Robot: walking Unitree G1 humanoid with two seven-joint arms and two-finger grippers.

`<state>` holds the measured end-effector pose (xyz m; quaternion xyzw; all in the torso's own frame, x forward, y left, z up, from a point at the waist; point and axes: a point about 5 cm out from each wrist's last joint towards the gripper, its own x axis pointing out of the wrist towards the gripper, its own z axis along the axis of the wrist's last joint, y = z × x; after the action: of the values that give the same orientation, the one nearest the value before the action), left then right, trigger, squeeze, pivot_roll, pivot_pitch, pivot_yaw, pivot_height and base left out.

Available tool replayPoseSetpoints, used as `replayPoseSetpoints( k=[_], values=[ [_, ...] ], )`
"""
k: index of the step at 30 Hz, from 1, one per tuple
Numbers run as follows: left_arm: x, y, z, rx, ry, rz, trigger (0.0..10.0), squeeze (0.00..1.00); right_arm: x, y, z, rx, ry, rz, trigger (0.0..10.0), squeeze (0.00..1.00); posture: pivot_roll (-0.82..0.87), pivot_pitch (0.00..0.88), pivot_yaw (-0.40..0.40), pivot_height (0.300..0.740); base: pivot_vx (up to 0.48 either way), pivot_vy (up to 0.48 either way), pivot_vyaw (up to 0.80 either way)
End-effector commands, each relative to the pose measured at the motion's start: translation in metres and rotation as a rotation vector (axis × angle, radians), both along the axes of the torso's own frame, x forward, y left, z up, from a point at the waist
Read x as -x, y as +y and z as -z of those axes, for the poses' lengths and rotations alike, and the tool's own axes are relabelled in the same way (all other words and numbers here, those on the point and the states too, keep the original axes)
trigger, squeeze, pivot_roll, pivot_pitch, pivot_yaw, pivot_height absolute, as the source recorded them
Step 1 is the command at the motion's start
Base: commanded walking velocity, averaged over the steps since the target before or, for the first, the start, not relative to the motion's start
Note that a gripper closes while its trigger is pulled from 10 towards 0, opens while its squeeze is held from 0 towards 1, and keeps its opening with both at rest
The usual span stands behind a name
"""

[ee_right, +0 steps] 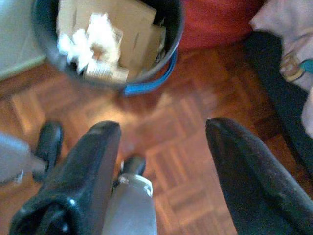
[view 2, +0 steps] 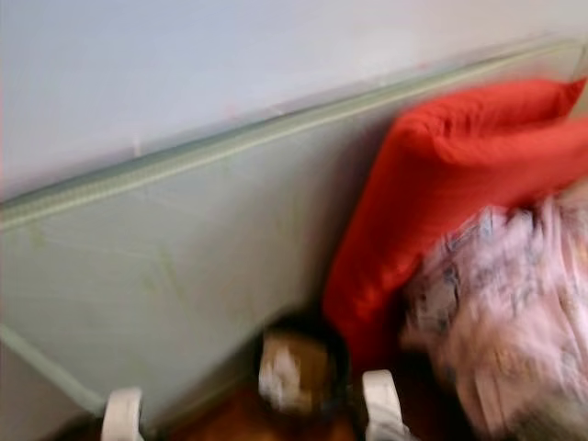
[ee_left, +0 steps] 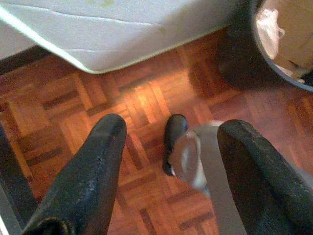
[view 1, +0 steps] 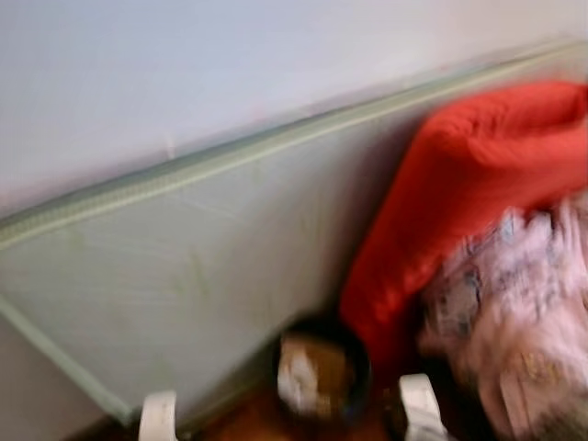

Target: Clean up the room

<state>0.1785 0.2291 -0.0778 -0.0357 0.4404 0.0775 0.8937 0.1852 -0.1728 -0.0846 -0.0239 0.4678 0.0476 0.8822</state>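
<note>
- Head views, blurred: you look down at a pale green mattress (view 1: 184, 266) that leans on edge against a light wall (view 1: 230, 64).
- To the right of the mattress, a large red cushion (view 1: 459, 202) leans the same way; a pink patterned fabric (view 1: 519, 303) lies against its lower right side. The blur hides what the fabric is, possibly bedding.
- Task item: a dark round waste bin (ee_right: 105, 41) stands on the wood parquet floor (ee_left: 142, 98), at the foot of the mattress and just beside the red cushion. You see brown cardboard (ee_right: 122, 24) and crumpled white paper (ee_right: 95, 36) inside it. A blue band (ee_right: 151, 83) shows under its rim on the side nearer the robot.
- Left gripper (ee_left: 168, 161): its two black fingers stand apart, with nothing between them, above bare parquet. Below them you see one of the robot's own feet (ee_left: 173, 139), black-tipped on a grey leg. The mattress corner and the edge of the bin lie beyond.
- Right gripper (ee_right: 164, 166): its fingers likewise stand apart and hold nothing, above the floor short of the bin. The bin sits ahead of the fingers, the red cushion and the pink fabric off to one side.
- In the head views, two white rounded parts (view 1: 158, 415) rise at the lower edge on either side of the bin; the blur leaves their identity uncertain.
</note>
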Motion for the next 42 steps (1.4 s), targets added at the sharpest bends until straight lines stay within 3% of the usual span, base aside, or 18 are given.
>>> replayPoseSetpoints(
  k=[1,37,42],
  values=[
    [-0.0023,-0.0017,-0.0006,0.0,0.001,0.012,10.0,0.0,-0.0023,0.0,-0.0011,0.001,-0.003,-0.002,10.0,0.0,0.05,0.0,-0.055,0.74,0.0,0.0,0.0],
    [-0.004,-0.0022,-0.0015,-0.002,-0.006,0.038,10.0,0.0,-0.0028,0.0001,-0.0013,0.001,-0.002,-0.004,10.0,0.0,0.05,0.0,-0.06,0.74,0.0,0.0,0.0],
    [-0.0039,-0.0022,-0.0015,-0.002,-0.005,0.038,10.0,0.0,-0.0026,0.0,-0.0011,-0.003,-0.001,0.005,10.0,0.0,0.05,0.0,-0.06,0.74,0.0,-0.283,0.0]
  ],
)
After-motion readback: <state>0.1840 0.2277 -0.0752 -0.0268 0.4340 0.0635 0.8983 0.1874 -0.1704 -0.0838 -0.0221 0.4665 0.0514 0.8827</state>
